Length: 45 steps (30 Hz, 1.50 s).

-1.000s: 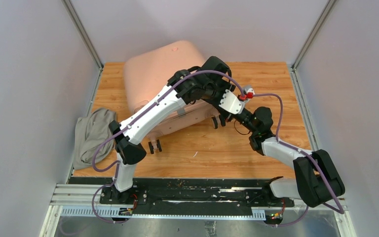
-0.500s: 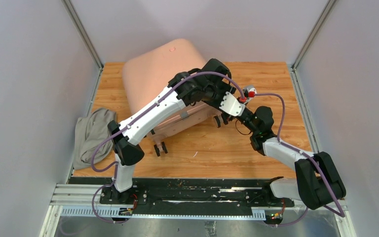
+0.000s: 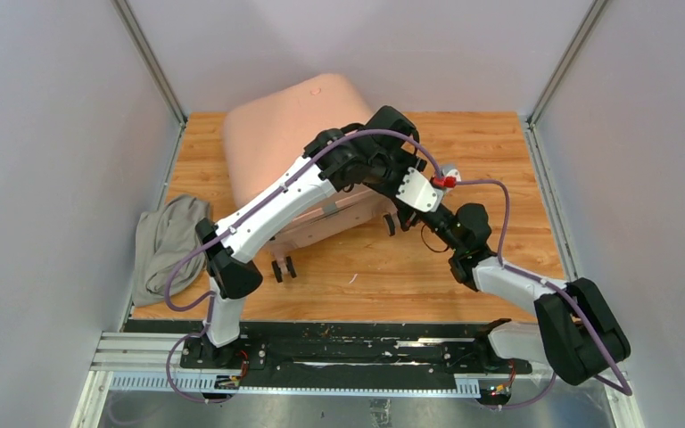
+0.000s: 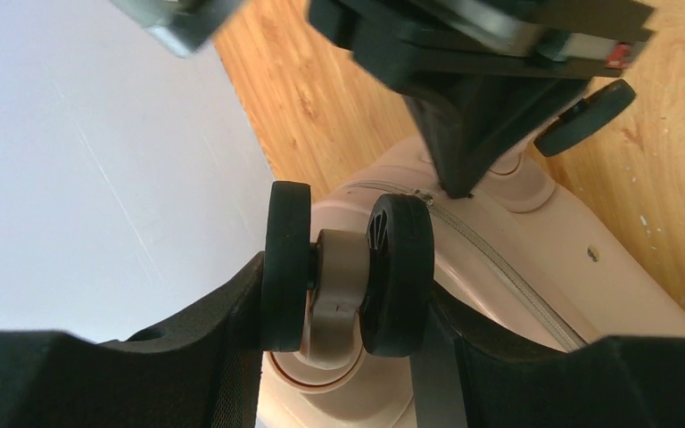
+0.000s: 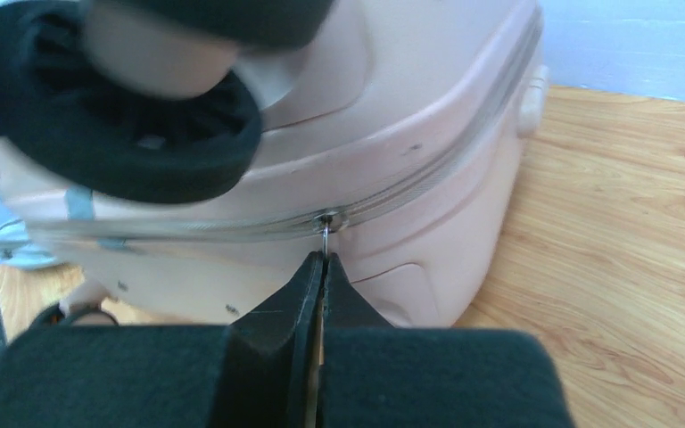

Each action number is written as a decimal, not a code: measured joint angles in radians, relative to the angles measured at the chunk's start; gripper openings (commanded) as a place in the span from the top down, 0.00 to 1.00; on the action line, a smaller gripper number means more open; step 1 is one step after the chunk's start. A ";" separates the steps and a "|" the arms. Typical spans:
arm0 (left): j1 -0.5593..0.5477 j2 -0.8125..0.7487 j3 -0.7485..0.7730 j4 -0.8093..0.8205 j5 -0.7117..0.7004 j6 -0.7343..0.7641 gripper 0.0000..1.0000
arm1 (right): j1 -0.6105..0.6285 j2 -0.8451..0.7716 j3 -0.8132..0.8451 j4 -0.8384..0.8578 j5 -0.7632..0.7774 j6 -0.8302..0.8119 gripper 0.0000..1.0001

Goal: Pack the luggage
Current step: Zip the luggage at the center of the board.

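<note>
The pale pink luggage (image 3: 276, 134) lies closed at the back left of the wooden table, tipped up a little at its wheel end. My left gripper (image 4: 343, 303) is shut on one of its black twin wheels (image 4: 348, 267), a finger pressed against each outer face; from above that gripper (image 3: 395, 214) sits at the case's right corner. My right gripper (image 5: 324, 259) is shut on the thin metal zip pull (image 5: 324, 234), which hangs from the zipper seam (image 5: 428, 174) along the luggage's side (image 5: 428, 107). Its right gripper tips (image 3: 417, 217) meet the case just beside the left one.
A grey cloth bundle (image 3: 168, 241) lies at the table's left edge, against the wall. Another wheel pair (image 3: 281, 269) sticks out from the case's near side. White walls close in the left, back and right. Bare wood (image 3: 499, 152) stretches right of the case.
My right gripper has hardly moved, still pinching the zip pull. The luggage has rocked slightly in the left gripper's hold.
</note>
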 measured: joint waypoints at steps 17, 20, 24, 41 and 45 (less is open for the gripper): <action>-0.012 0.047 0.124 -0.079 -0.029 -0.071 1.00 | 0.235 -0.086 -0.061 0.018 0.345 -0.228 1.00; -0.015 0.061 0.131 -0.080 -0.033 -0.077 1.00 | 0.266 -0.089 -0.056 -0.007 0.402 -0.259 1.00; -0.015 0.071 0.149 -0.107 -0.029 -0.079 1.00 | 0.337 -0.082 -0.051 -0.018 0.492 -0.280 1.00; -0.011 0.077 0.224 -0.246 -0.042 -0.099 1.00 | 0.472 -0.046 0.000 -0.032 0.660 -0.261 1.00; -0.016 0.074 0.238 -0.317 -0.043 -0.101 1.00 | 0.516 -0.054 -0.007 -0.041 0.674 -0.257 1.00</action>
